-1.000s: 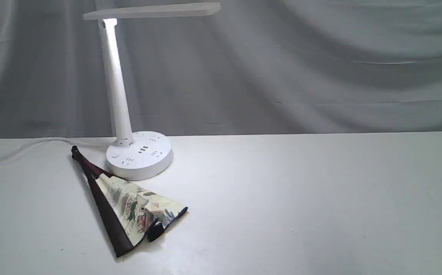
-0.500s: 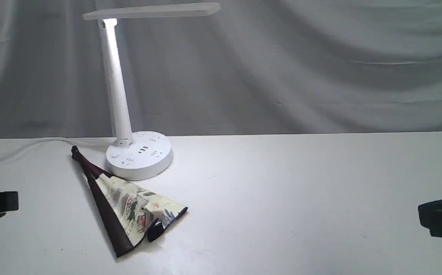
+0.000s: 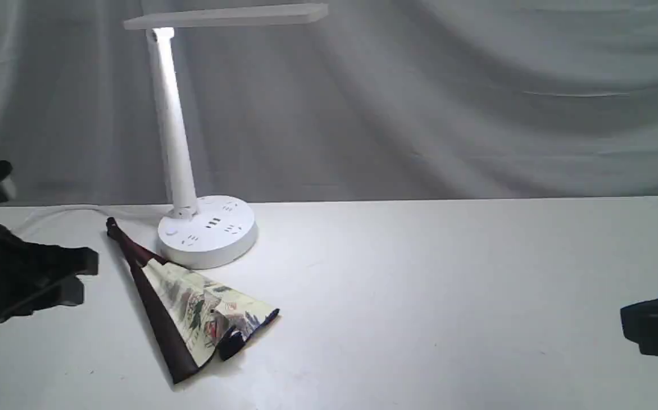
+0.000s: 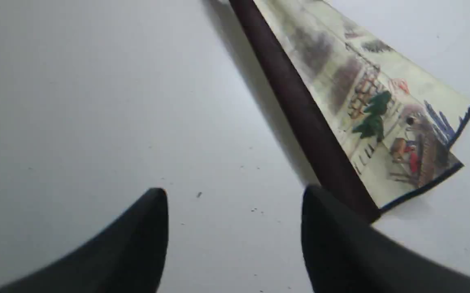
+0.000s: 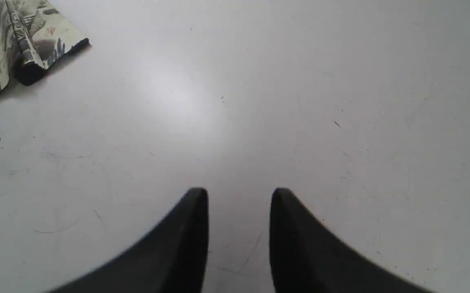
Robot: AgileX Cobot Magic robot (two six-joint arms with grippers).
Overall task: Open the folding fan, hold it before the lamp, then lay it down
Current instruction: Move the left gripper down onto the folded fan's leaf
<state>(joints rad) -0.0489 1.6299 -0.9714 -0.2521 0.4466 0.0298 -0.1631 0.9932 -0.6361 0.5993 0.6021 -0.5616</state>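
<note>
While the folding fan (image 3: 192,307) lies partly spread at lower left of the exterior frame, just before the lamp (image 3: 206,230), its dark guard (image 3: 161,327) slants from upper left down to the bottom. My left pincer (image 3: 85,279), spread wide and empty, sits near its left, probably clear of the table (image 3: 420,285); my right pincer (image 5: 239,195), half spread, empty, hangs far right.

the left gripper (image 3: 81,279) juts in from the left edge, pointing toward the middle, its jaws spread wide with nothing between them. the right gripper (image 3: 628,327) just shows low at the right edge, its jaws parted by a narrower gap, empty.
</note>
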